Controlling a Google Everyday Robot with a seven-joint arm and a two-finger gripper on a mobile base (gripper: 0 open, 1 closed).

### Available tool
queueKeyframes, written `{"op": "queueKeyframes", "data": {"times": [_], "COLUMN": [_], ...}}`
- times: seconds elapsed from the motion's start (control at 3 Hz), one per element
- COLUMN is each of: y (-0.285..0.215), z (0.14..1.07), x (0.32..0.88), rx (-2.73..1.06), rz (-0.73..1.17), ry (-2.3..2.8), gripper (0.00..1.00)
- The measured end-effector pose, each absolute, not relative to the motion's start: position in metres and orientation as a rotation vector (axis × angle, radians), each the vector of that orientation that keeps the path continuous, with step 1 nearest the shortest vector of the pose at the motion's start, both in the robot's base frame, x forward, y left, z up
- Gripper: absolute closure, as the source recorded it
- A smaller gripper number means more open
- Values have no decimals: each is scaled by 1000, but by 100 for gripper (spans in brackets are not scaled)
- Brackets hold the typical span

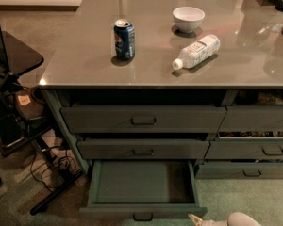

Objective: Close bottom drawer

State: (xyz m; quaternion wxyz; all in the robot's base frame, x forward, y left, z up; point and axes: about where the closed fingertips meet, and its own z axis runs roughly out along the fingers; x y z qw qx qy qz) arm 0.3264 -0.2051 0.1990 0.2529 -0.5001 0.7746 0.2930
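Table [80, 60], grey top: blue can [124, 39] upright at left, white bowl [188, 18] farther right, plastic bottle [196, 51] on its side just in front of the bowl. Bottom drawer [144, 182]: pulled out beneath two other fronts, floor bare. Pincer [198, 219]: at the lower edge of view, near the drawer's right front corner; open or closed cannot be told.

No wording can be read anywhere. The blue aluminium drink can [124, 39], upright on the glossy grey countertop [80, 65], shows a pale emblem with illegible lettering. The clear plastic bottle [196, 51] lying on its side has a white label whose dark print is too small to read. The pale gripper [198, 219] sits at the lower edge, just beside the front right corner of the wide grey-green bottom drawer [141, 182]
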Motion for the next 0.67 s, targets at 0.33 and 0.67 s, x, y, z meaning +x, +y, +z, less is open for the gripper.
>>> {"op": "queueKeyframes", "data": {"times": [0.33, 0.67], "y": [-176, -176], "z": [229, 229], "x": [380, 380], "rx": [-1419, -1419], "rz": [769, 769], "ry": [2048, 2048], "gripper": [0, 0]}}
